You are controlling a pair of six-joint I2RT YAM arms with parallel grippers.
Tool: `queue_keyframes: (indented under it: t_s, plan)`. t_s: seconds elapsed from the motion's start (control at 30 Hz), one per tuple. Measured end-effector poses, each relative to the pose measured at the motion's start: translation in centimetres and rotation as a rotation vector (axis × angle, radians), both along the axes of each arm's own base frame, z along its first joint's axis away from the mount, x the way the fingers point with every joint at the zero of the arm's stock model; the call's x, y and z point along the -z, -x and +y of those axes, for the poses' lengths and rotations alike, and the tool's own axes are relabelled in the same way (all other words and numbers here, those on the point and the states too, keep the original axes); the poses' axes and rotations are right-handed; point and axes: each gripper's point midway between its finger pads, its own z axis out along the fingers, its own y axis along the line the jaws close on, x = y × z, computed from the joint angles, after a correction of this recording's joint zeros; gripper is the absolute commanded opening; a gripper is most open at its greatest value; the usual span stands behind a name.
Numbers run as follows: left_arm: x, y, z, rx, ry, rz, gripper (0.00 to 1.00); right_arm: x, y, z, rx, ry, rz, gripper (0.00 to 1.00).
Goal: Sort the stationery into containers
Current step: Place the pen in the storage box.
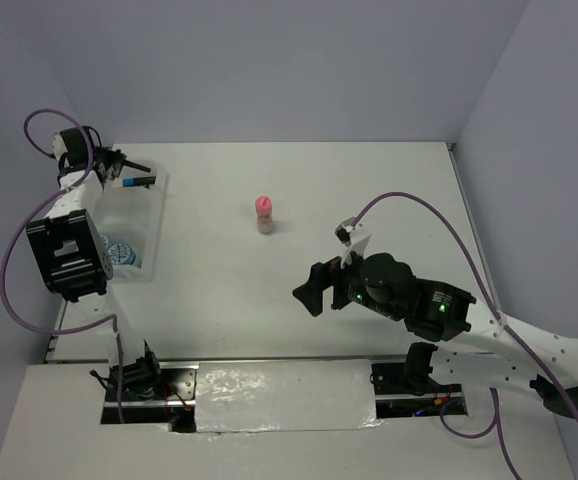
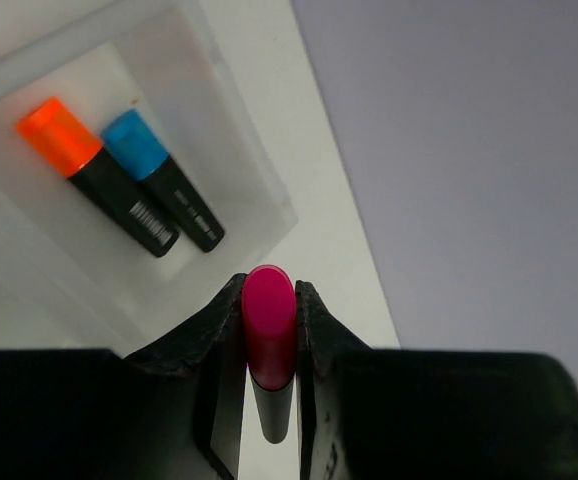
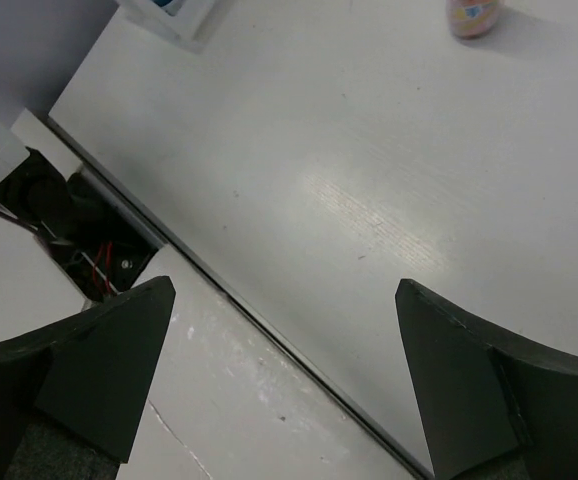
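- Left gripper [image 2: 269, 305] clamps a pink-capped black marker [image 2: 269, 345] just beside a corner of the white translucent plastic tray [image 2: 257, 172], near the white table [image 2: 314, 150] edge.
- Right gripper [image 3: 284, 300] gapes wide over bare tabletop, with the pink-capped tan tube [image 1: 264, 215] at its 11 o'clock, well apart.

The flat white table [image 1: 269, 320] carries a white translucent rectangular plastic tray [image 1: 157, 220] at its left edge. A small pink-capped tan tube [image 1: 264, 216] stands upright near the centre, well apart from the tray.
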Motion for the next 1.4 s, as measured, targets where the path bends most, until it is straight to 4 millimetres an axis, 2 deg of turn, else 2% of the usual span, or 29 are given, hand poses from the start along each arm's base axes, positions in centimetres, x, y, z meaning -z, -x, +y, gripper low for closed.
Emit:
queue_keyframes:
  t_s: [0.17,0.23,0.4,0.6,1.1,1.4]
  plan:
    - [-3.1,-1.7,1.1,-0.011,-0.034,-0.095,0.02,-0.1,0.2,0.3,-0.017,-0.007,0.000,1.00]
    - [-3.4,-2.1,1.5,-0.016,-0.040,-0.116,0.02,0.0,0.2,0.2,-0.015,-0.005,-0.001,1.00]
    - [-1.5,-2.8,3.1,-0.036,-0.033,-0.097,0.04,-0.7,0.2,-0.2,-0.009,-0.025,-0.013,1.00]
    - [0.7,-2.8,3.7,-0.051,-0.006,-0.063,0.06,-1.7,0.2,-0.9,0.010,-0.055,-0.035,1.00]
    - [0.5,-3.0,3.3,-0.031,0.003,-0.076,0.10,-0.5,0.2,-0.9,0.011,-0.032,-0.020,1.00]
    - [0.3,-3.1,3.2,-0.023,0.005,-0.084,0.18,-0.2,0.3,-1.1,0.012,-0.027,-0.017,1.00]
